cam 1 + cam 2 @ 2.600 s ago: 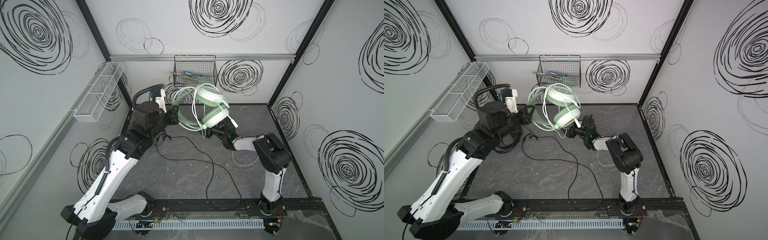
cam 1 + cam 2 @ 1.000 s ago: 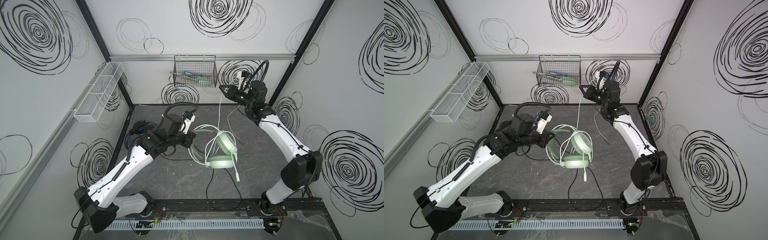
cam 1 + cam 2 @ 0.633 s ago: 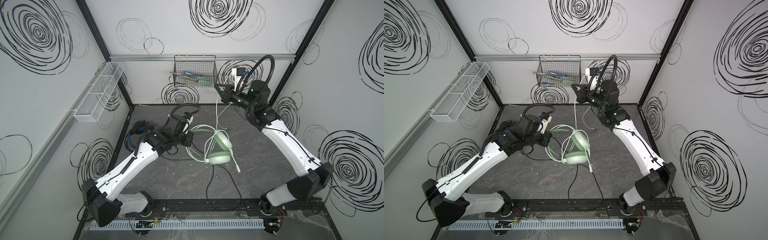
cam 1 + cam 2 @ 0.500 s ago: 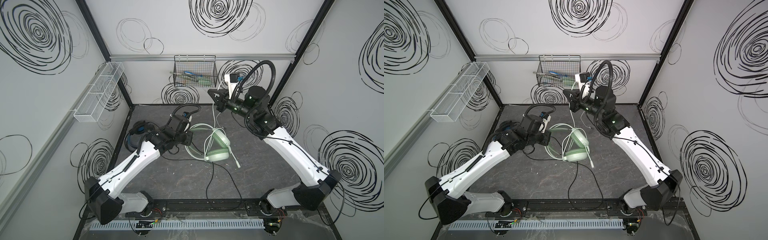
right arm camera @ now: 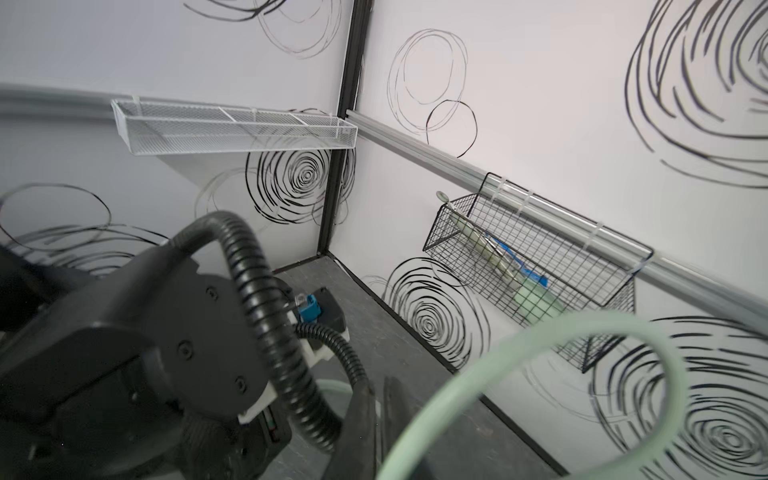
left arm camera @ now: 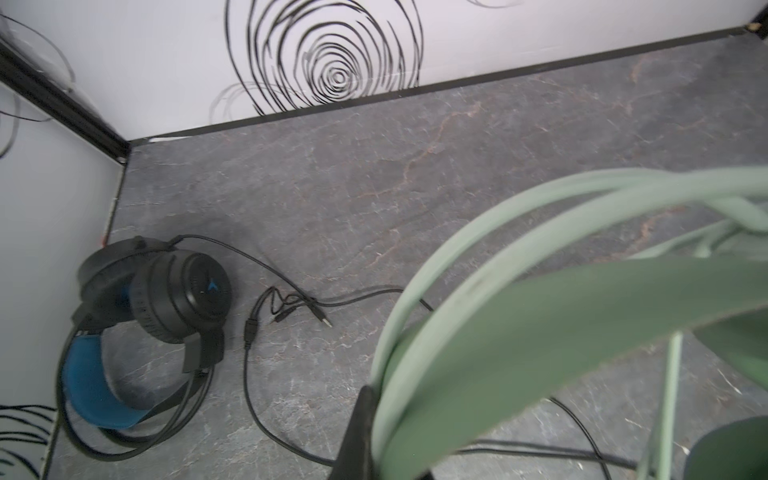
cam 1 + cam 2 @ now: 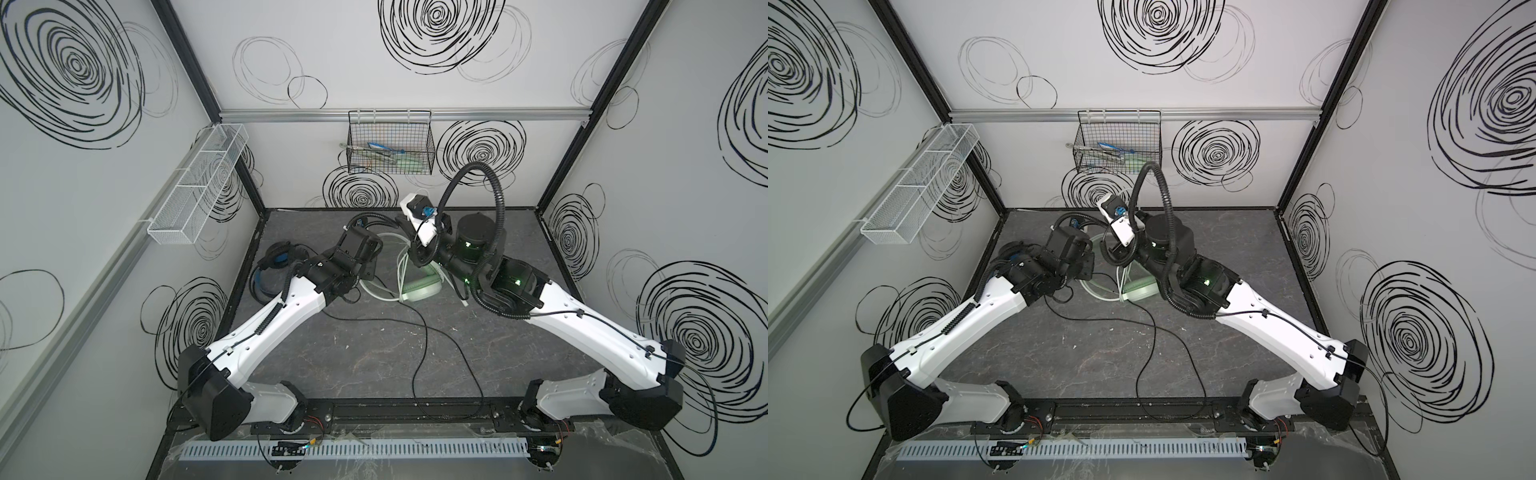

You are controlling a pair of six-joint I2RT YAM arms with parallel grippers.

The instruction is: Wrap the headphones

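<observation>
Remote operator's view: my left gripper [image 6: 365, 432] is clamped on the band of the mint-green over-ear headset [image 7: 419, 286], low at the middle rear of the dark marbled tabletop [image 7: 374, 365], between both wrists. My right gripper [image 5: 380, 419] is pinched tight on its pale cord [image 5: 519, 345]. The black over-ear headset with blue headband padding [image 6: 166, 299] lies in the left rear corner beside the wall, its black cord [image 6: 246, 374] trailing across the tabletop.

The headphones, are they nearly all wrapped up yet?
Not yet. Some pale cord already loops over the green headphones. The left fingers grip their headband while the right fingers hold the cord. The black headphones wait untouched, their black cord sprawled loose on the floor.
</observation>
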